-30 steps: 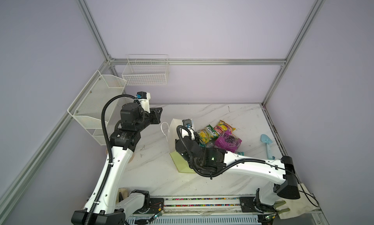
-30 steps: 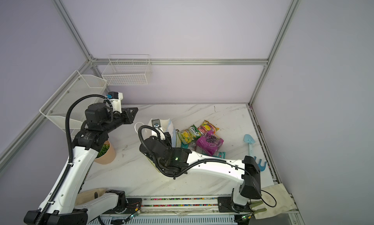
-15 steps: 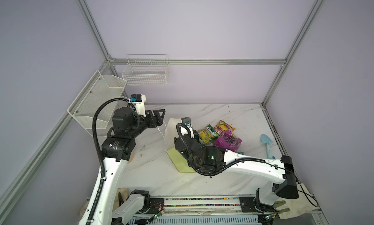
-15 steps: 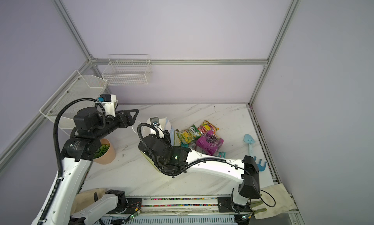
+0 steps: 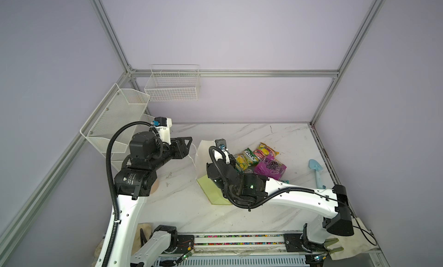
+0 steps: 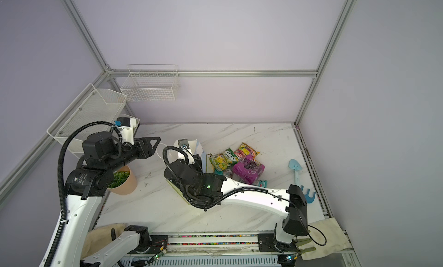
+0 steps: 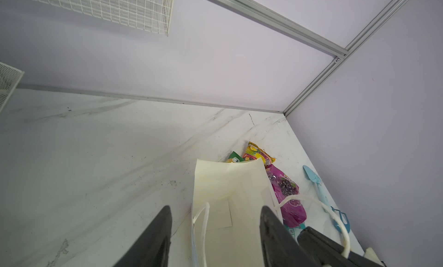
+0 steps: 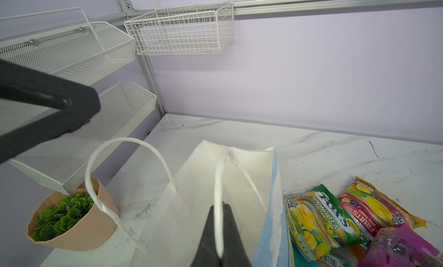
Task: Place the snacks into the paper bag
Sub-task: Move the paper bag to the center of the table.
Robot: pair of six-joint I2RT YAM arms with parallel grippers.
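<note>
The paper bag (image 5: 203,155) stands open on the table, white inside, with a pale green side panel (image 5: 212,190). My right gripper (image 8: 220,207) is over the bag's mouth, shut on one white cord handle (image 8: 218,181). My left gripper (image 7: 215,209) is open at the bag's left rim; the other cord handle (image 7: 204,220) hangs loose between its fingers. In a top view the left gripper (image 5: 188,143) sits just left of the bag. Right of the bag lie the snacks: green-yellow (image 5: 245,157), orange-pink (image 5: 266,151), magenta (image 5: 271,167), and a teal one (image 5: 284,181) mostly covered.
A potted plant in tan paper (image 6: 123,180) stands left of the bag, under my left arm. A blue toy shovel (image 5: 316,169) and rake (image 6: 308,196) lie by the right wall. White wire baskets (image 5: 172,85) and a mesh rack (image 5: 115,124) hang at the back left.
My left gripper has opened from nearly shut. The left arm has shifted a little and stays near the bag's rim. The right arm keeps hold of its handle.
</note>
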